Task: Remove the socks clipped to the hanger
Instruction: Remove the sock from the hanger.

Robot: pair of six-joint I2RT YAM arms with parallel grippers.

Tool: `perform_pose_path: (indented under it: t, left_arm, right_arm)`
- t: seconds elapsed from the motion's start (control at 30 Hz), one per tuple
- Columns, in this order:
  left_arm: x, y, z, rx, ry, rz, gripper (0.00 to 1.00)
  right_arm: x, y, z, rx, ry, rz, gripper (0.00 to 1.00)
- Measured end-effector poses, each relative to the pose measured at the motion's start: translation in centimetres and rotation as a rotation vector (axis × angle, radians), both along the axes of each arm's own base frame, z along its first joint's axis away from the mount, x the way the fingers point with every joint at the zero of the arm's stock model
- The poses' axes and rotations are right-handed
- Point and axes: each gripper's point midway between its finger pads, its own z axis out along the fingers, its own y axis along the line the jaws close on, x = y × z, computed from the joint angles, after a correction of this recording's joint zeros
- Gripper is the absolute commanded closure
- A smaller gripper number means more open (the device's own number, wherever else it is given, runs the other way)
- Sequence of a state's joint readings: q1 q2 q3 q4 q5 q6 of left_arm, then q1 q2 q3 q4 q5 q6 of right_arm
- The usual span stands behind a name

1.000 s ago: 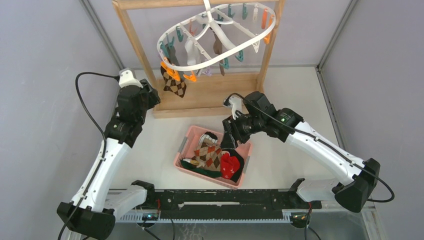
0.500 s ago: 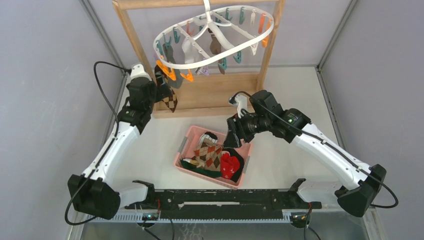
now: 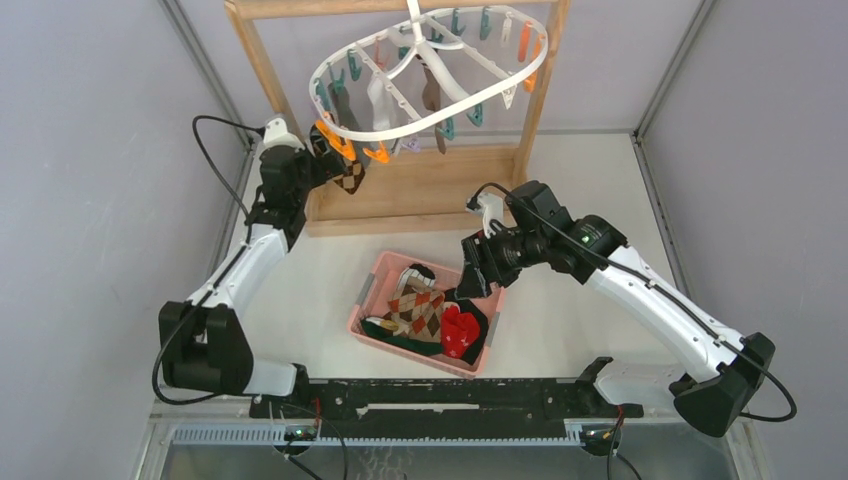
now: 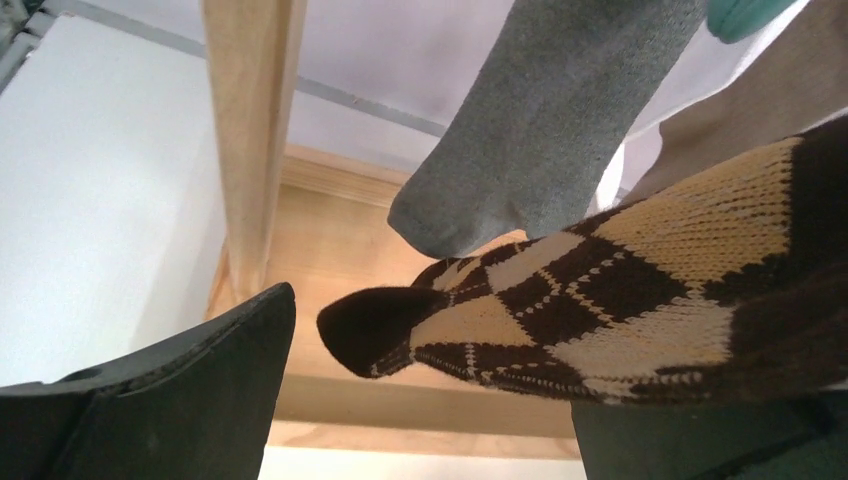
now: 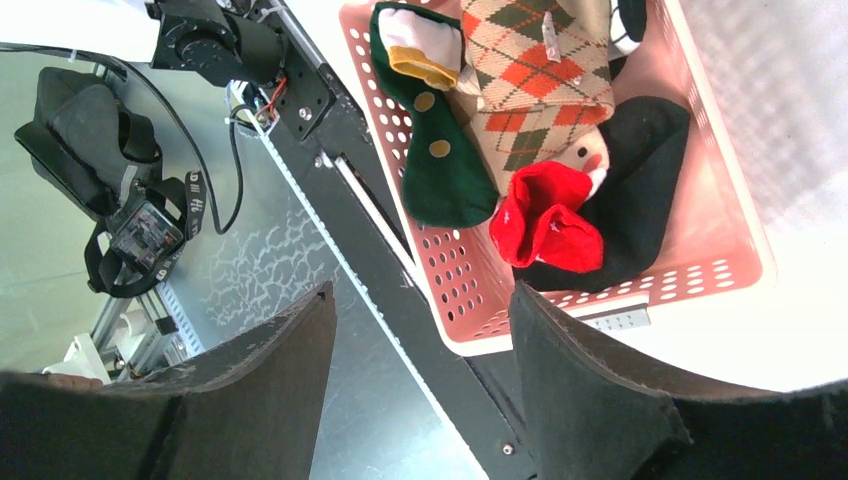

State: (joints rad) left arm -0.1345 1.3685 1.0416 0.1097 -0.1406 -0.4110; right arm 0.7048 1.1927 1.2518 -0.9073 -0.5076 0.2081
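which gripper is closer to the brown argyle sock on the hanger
Left. The left gripper has open jaws around the toe of the brown argyle sock; the right gripper hangs over the pink basket, far off.

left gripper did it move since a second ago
Yes. In the top view the left gripper has moved up and right in the picture, to the wooden frame's left post, with its fingers open at the argyle sock.

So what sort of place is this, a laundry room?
Probably a robot test cell, not a home: grey panels wall in a white table, two arms are bolted to its near edge, and a sock hanger hangs on a wooden frame.
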Motion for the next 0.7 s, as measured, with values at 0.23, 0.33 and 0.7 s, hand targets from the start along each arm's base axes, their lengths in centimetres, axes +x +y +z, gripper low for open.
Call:
perform_pose_path:
  t: [0.23,0.33,0.7]
  left_arm:
    - [1.6,-1.4,-0.6,-0.054,-0.026,-0.056,0.29]
    - [1.8,-1.9,-0.7,-0.075,-0.027,-0.08,0.66]
    - [0.5,-2.7,-1.4,-0.089,0.03,-0.129,1.0]
  right_arm:
    - [-0.2,-0.4,-0.4,-0.019,0.024,-0.008,0.28]
    - [-0.1,-0.3,-0.4,-0.023,0.032,-0.009,0.28]
    - [0.1,0.0,-0.3,-0.019,0.035,-0.016,0.27]
